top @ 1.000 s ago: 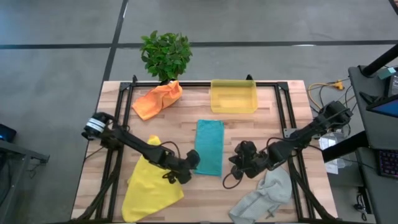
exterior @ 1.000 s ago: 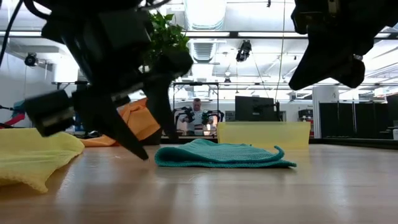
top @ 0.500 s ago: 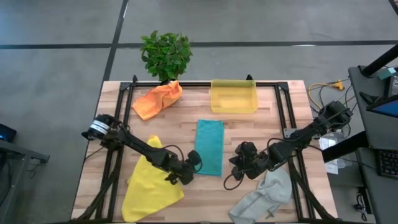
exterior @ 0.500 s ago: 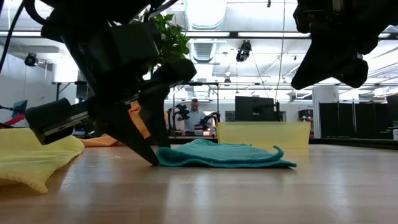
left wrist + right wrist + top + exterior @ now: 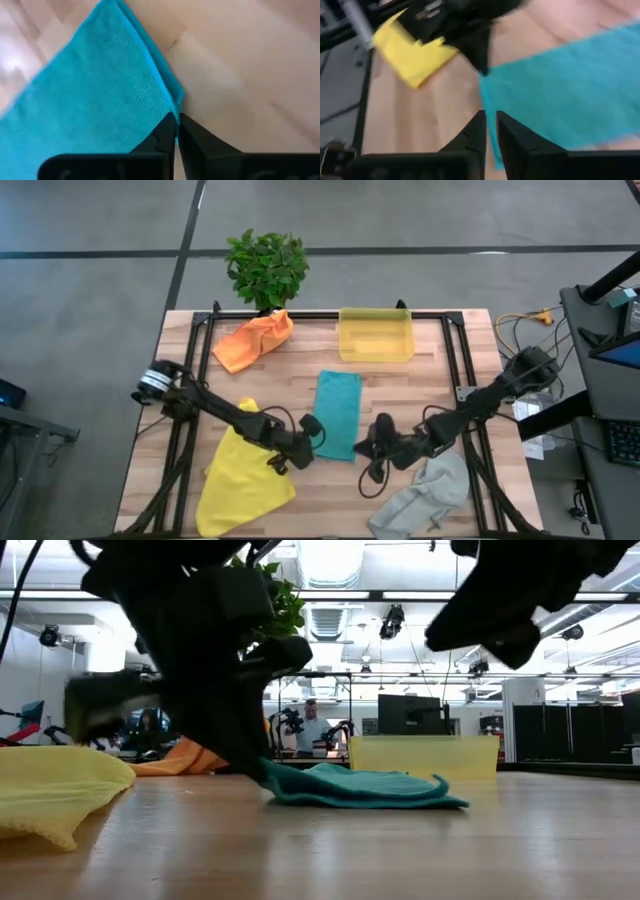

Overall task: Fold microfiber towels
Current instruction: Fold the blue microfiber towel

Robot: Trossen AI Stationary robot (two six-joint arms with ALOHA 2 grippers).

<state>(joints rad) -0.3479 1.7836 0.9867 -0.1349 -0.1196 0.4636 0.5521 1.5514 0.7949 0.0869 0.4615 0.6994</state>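
Mostly the near edge is cut off: yellow towel (image 5: pixel 243 478) at the near-left corner and grey towel (image 5: pixel 425 498) at the near-right corner both run to about the table (image 5: pixel 420 385) edge. Left gripper (image 5: pixel 309 442) is pinched tight on the near-left corner of the teal towel (image 5: pixel 336 413), mid-table; wrist view shows the fingers (image 5: pixel 165 140) together on the hem. Right gripper (image 5: pixel 367 448) hovers above the teal towel's near-right corner, fingers (image 5: pixel 512 135) slightly apart, picture blurred, not gripping it. Farther back, bin (image 5: pixel 376 335) at the far edge holds nothing visible. Orange towel (image 5: pixel 254 339) lies bunched at the far-left, beside a plant (image 5: pixel 266 268).
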